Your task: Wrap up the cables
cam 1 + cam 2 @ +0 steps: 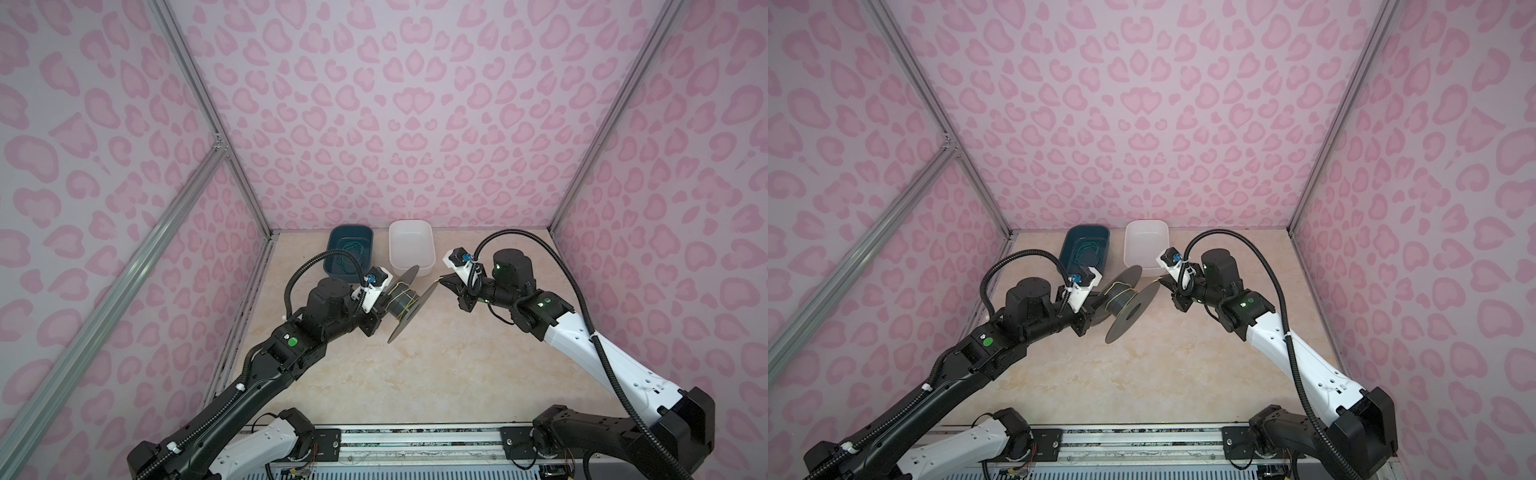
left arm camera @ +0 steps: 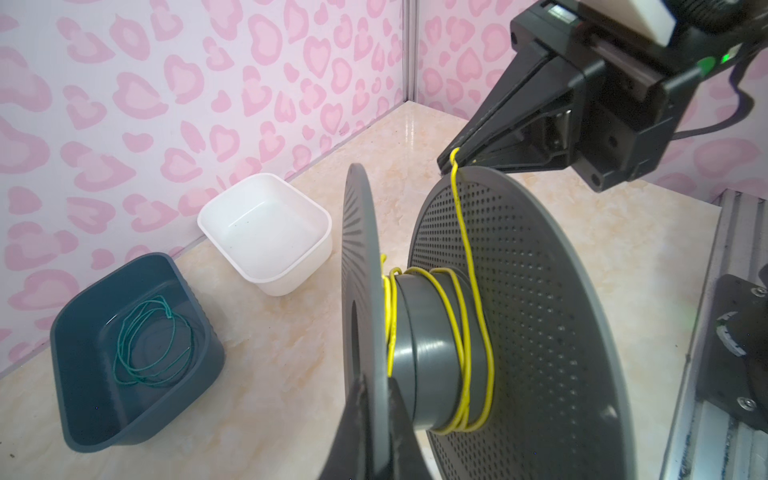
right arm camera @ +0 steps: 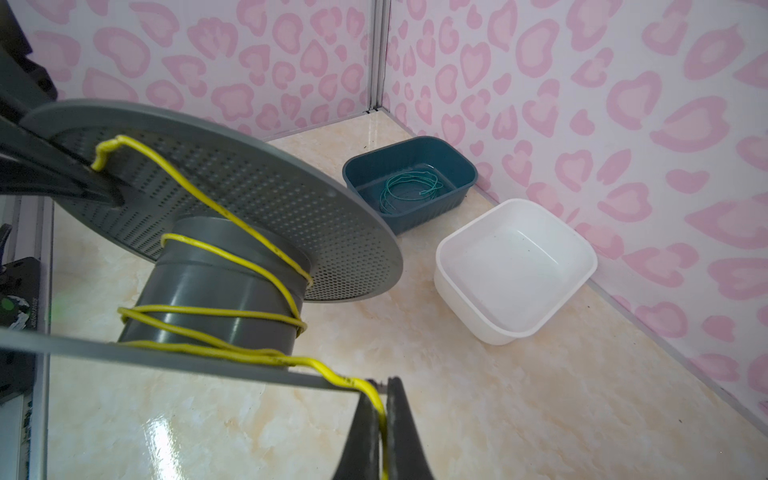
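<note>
Yellow wire [image 2: 466, 249] — spool [image 2: 432, 353] to right pincer [image 2: 449, 162]

Bright, even, diffuse lighting; no hard shadows.
Light is supplied from overhead: a glare patch is seen on the counter [image 3: 164, 436] in the right wrist view, and only faint, soft shadow is cast beneath the spool [image 1: 409, 307] in both top views, whose corners are slightly darkened. Left fingers [image 2: 357, 432] and right fingers [image 3: 405, 432] are rendered soft, too close to the lens; the yellow wire [image 2: 467, 249] is resolved sharply.
</note>
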